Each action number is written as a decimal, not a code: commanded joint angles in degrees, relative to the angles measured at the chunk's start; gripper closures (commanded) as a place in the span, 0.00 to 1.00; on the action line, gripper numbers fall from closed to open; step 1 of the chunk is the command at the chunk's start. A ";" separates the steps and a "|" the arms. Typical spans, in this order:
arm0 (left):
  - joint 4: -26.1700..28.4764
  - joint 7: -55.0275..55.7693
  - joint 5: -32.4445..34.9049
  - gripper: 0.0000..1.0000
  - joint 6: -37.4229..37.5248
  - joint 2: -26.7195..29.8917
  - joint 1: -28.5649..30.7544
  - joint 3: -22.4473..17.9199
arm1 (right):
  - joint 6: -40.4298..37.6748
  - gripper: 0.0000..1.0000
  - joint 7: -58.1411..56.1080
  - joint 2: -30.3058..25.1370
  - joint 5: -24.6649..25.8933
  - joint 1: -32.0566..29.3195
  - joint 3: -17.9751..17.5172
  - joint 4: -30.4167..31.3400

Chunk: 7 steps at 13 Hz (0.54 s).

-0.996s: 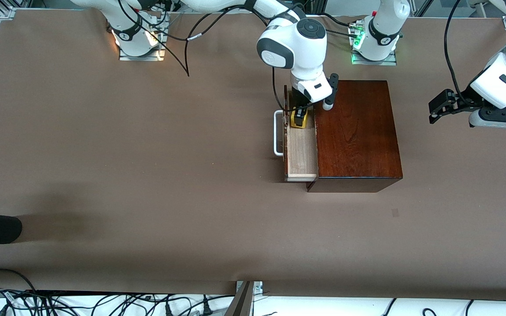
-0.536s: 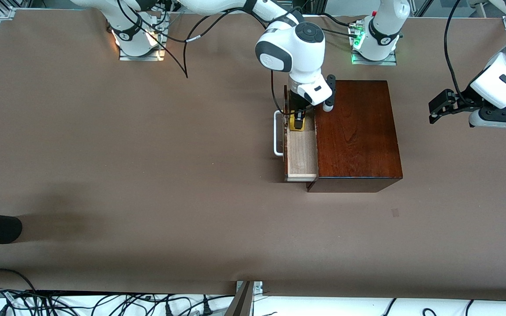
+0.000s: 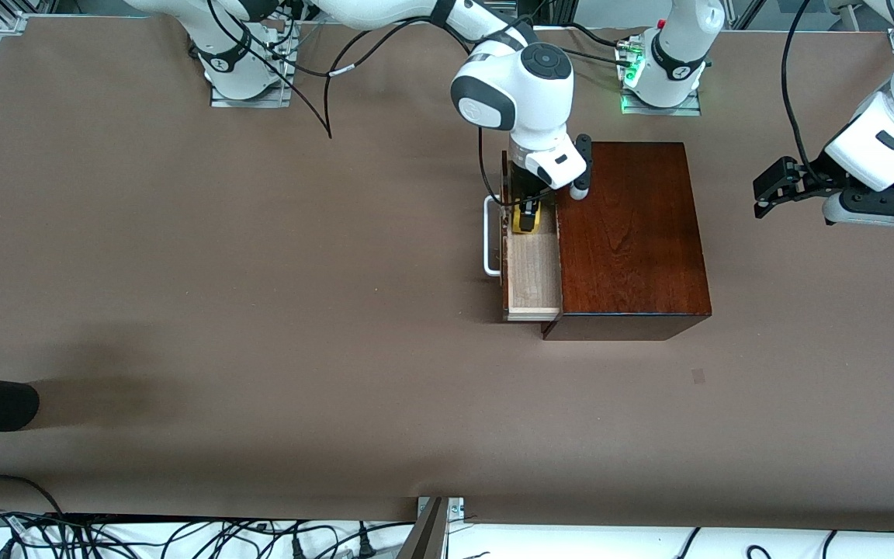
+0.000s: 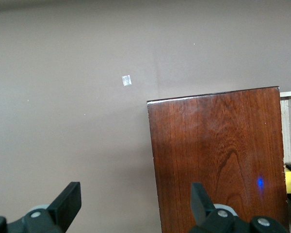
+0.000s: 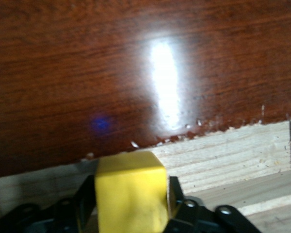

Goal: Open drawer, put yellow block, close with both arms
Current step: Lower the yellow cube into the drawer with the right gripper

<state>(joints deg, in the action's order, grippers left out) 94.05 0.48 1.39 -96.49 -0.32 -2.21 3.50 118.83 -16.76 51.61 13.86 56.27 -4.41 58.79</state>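
Right gripper [image 3: 526, 220] is down inside the open drawer [image 3: 532, 272], at the end of the tray farther from the front camera. Yellow block [image 3: 525, 221] sits between its black fingers [image 5: 177, 204]; in the right wrist view the fingers flank the cube on both sides, close against its faces. Whether they press it or have just parted from it cannot be told. Whether the block's underside rests on the pale tray floor is hidden by the gripper body.

Drawer is pulled out partway from the dark wooden box [image 3: 629, 233], toward the right arm's end of the table. White bar handle [image 3: 490, 235] is on the drawer's reddish front, just beside the gripper but apart from it. Most of the tray nearer the front camera is bare light wood.

The box's glossy top lies close beyond the block in the right wrist view, with chipped edges where it meets the tray.

Left gripper [image 3: 773, 190] hangs in the air over the brown table [image 3: 261, 310], well apart from the box, toward the left arm's end. Its fingers [image 4: 70, 199] are spread wide, nothing between them. This arm waits.
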 commanded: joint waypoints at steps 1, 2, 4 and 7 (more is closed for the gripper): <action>-0.62 -0.39 -0.42 0.00 1.04 0.50 0.10 0.20 | -0.70 0.00 -0.21 0.78 0.73 -0.29 -0.17 -2.01; -0.62 -0.40 -0.42 0.00 1.04 0.50 0.10 0.20 | -0.79 0.00 -0.21 0.69 0.47 -0.46 0.01 -2.10; -0.62 -0.40 -0.42 0.00 0.95 0.50 0.10 0.11 | -1.14 0.00 -0.21 -1.85 -0.32 -2.56 -0.60 -2.19; -0.62 -0.40 -0.42 0.00 1.04 0.50 0.10 0.11 | -2.53 0.00 -0.03 -8.61 -1.20 -5.29 0.10 -2.19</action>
<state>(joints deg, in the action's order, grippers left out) 94.03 0.48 1.39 -96.48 -0.31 -2.20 3.55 118.61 -16.65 48.25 13.72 52.81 -4.11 55.38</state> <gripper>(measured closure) 0.000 0.000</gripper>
